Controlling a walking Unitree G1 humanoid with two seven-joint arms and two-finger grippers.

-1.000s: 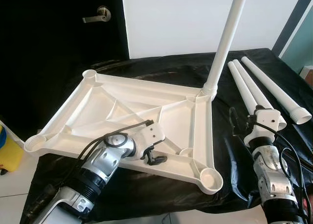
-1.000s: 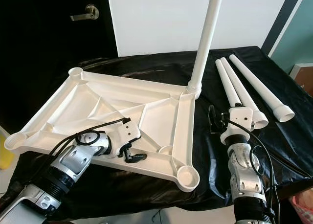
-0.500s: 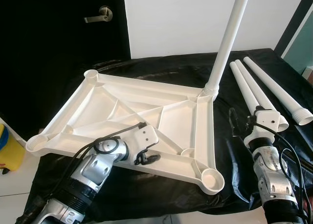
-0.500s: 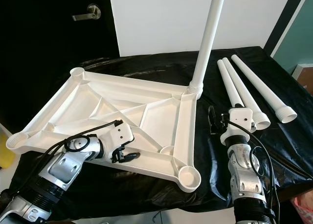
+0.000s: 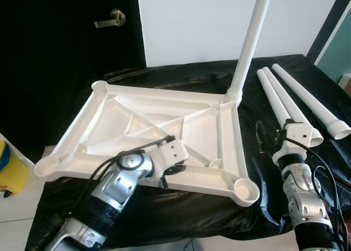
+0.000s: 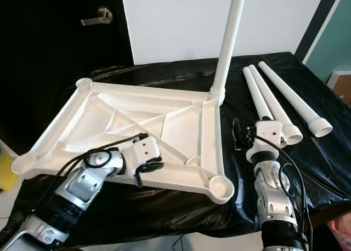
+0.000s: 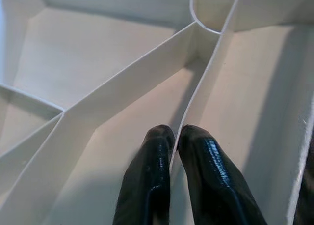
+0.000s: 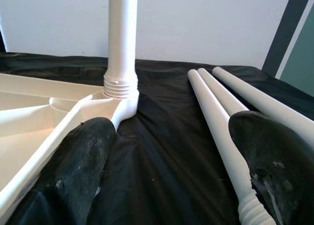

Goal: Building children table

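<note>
**Upturned table panel pinched by one rib, three legs waiting**

Lying underside-up across the centre of the frame on a tabletop draped in black sheet (image 5: pixel 164 218): the white table panel (image 5: pixel 142 111), a ribbed plastic moulding with a round socket at each corner. Already standing in the far right socket: one leg (image 5: pixel 249 43), rising out of the top of the frame. Side by side at the right of the frame, near the panel's right edge: three loose legs (image 5: pixel 290 100), threaded ends toward the camera.

Left claw (image 5: pixel 167 171), low and left of centre in the frame, closed together on a thin inner rib (image 7: pixel 203 90) of the panel, one finger either side as seen in the left wrist view. Right claw (image 6: pixel 241 135), right of centre in the frame, spread wide apart and empty, hovering over the sheet between the panel's edge and the loose legs.

Judged by looks: hollow, light plastic, stiff enough along the ribs but likely to flex or skate on the glossy sheet if pushed at one corner. Best grips probably the ribs and the outer rim for the panel. Smooth round tubes likely to roll and slip, so better taken across the shaft near the threaded end (image 8: pixel 252 210), where alignment with a socket is easiest.

No brand, label or readable writing visible anywhere.
</note>
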